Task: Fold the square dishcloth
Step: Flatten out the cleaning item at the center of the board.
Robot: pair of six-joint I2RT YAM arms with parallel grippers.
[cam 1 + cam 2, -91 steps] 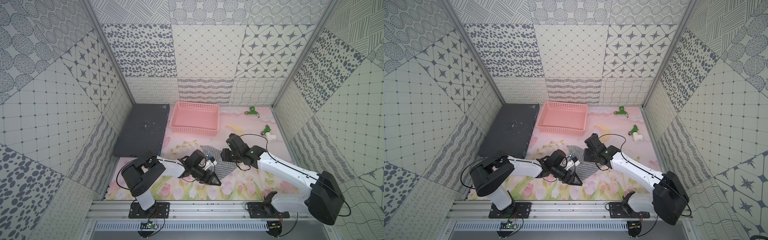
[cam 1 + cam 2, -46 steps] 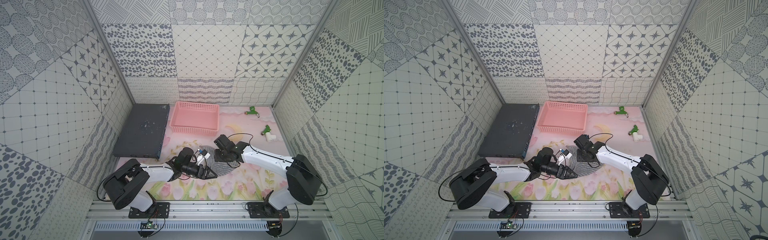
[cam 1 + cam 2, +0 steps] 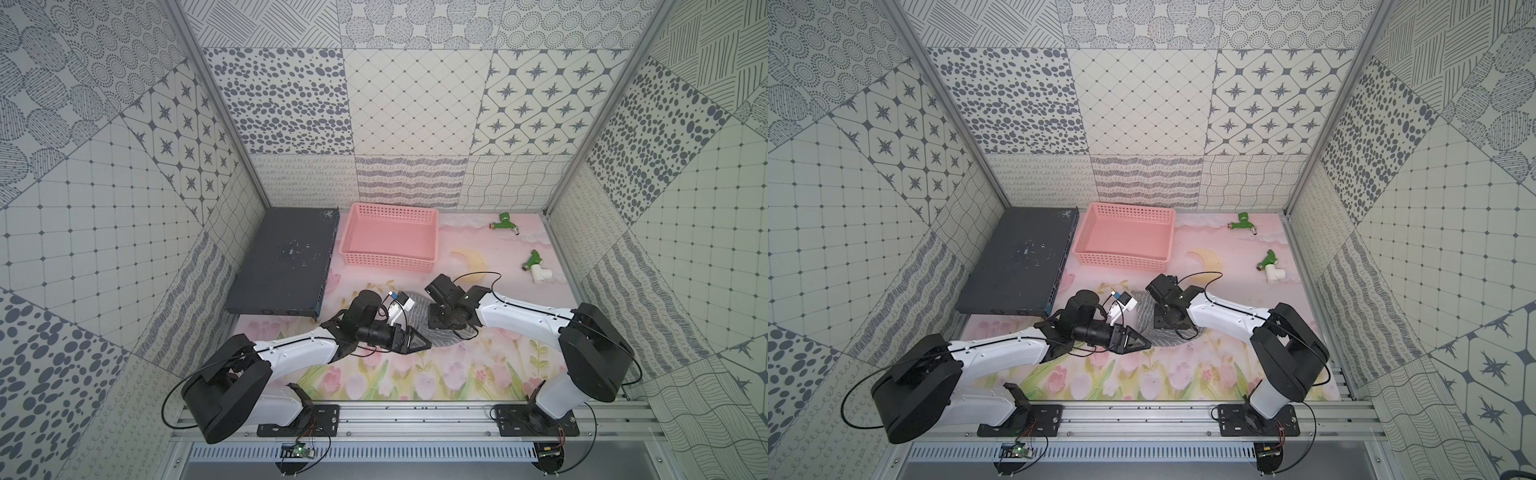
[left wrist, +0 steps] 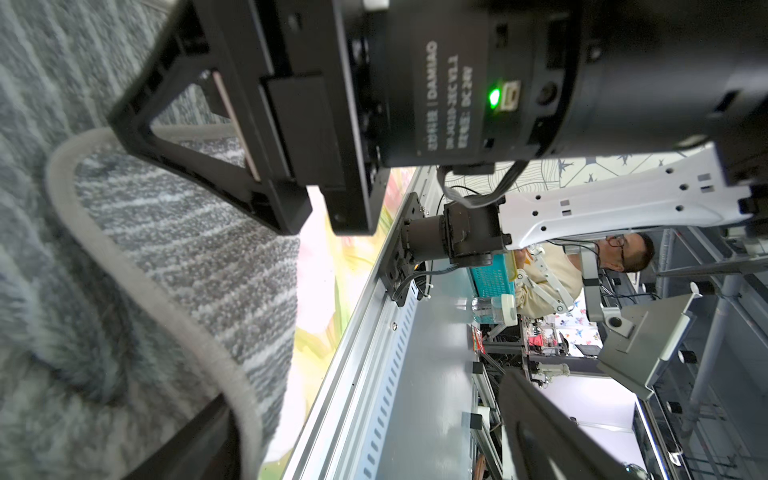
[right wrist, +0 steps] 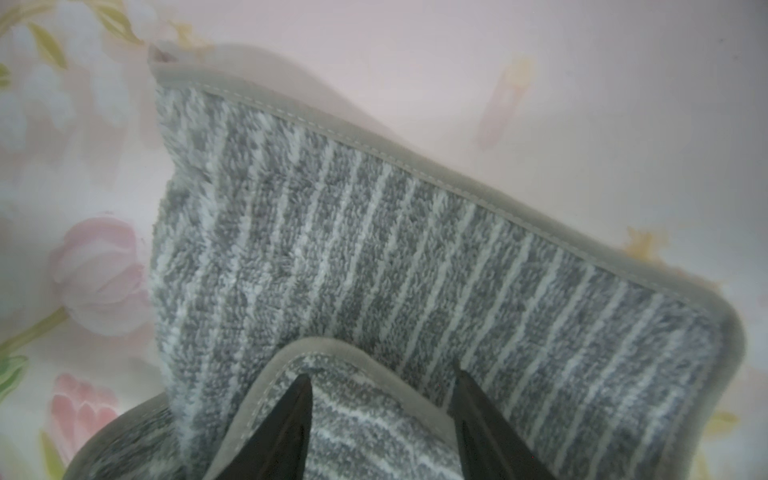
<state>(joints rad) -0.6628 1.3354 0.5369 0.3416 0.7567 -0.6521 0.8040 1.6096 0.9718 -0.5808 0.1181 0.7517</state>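
Over the square dishcloth (image 5: 415,270), left gripper (image 3: 420,341) wide open; right gripper (image 5: 381,374) open astride its corner.

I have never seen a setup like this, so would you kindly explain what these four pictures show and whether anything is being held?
This is a robot with two arms on a table, the left arm and the right arm, each ending in two fingers. Two pictures come from a paired camera overhead, looking down on everything; the other two come from a small camera on each wrist. On the flowered mat lie a grey striped dishcloth between the arms, a pink basket, a dark flat box and two green pipe fittings. The cloth is partly folded: the right wrist view shows a hemmed corner laid over the rest. The right arm's fingers stand apart over that corner, and the left arm's fingers are open at the cloth's edge. Nothing looks gripped.
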